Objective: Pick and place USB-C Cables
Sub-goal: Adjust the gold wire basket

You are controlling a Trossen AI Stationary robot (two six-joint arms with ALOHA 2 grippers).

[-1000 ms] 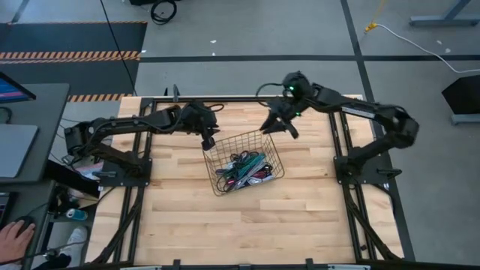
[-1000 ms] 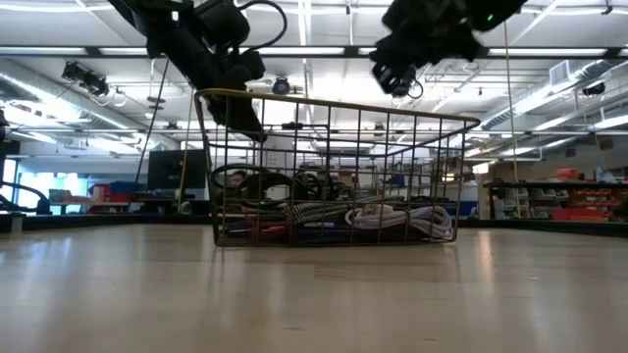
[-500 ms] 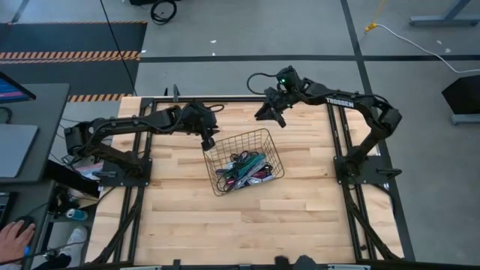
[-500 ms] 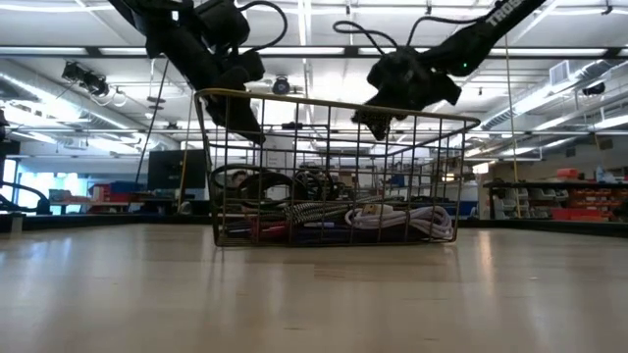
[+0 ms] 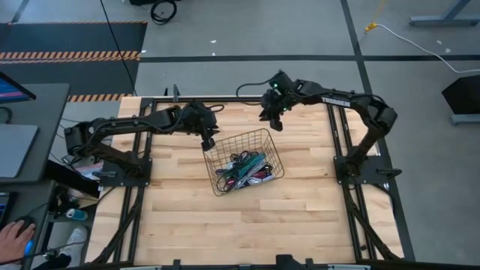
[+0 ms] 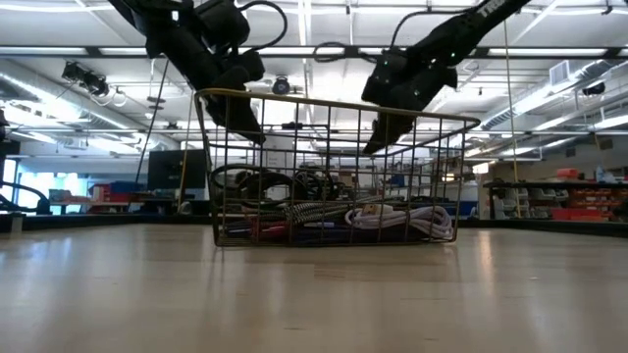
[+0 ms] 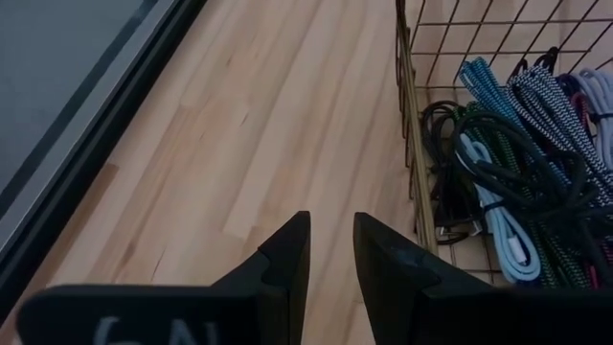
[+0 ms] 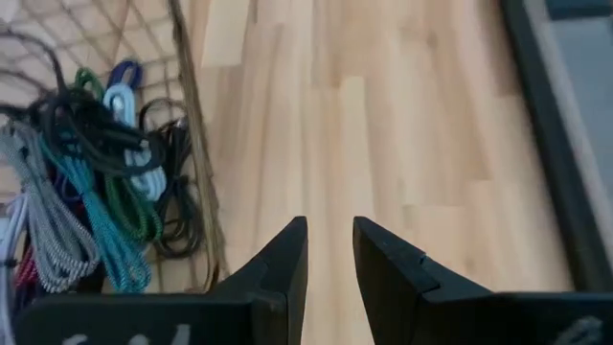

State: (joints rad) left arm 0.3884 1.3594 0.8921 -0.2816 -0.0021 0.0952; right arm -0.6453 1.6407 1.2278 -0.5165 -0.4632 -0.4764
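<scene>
A dark wire-mesh basket (image 5: 238,139) stands on the wooden table at mid-table. Inside lie several coiled USB-C cables (image 5: 241,169) in black, green, teal, pale blue and white. They also show in both wrist views, cables (image 7: 517,125) and cables (image 8: 86,192). My left gripper (image 5: 209,142) hangs slanting down just outside the basket's far-left corner, over bare wood beside the basket wall (image 7: 412,144). Its fingers (image 7: 287,251) stand a narrow gap apart with nothing between them. My right gripper (image 5: 275,121) slants down beyond the basket's far-right corner, also narrowly open and holding nothing.
Black frame rails (image 5: 225,98) run along the table's far edge and down both sides. Bare wood (image 5: 240,225) stretches from the basket to the near edge. At the picture's left are a desk with a laptop (image 5: 15,150) and a person's hand (image 5: 11,240).
My right gripper has swung toward the table's far edge and come down, tipping from near level to slanting downward at the basket's far-right corner. The basket and cables have not moved.
</scene>
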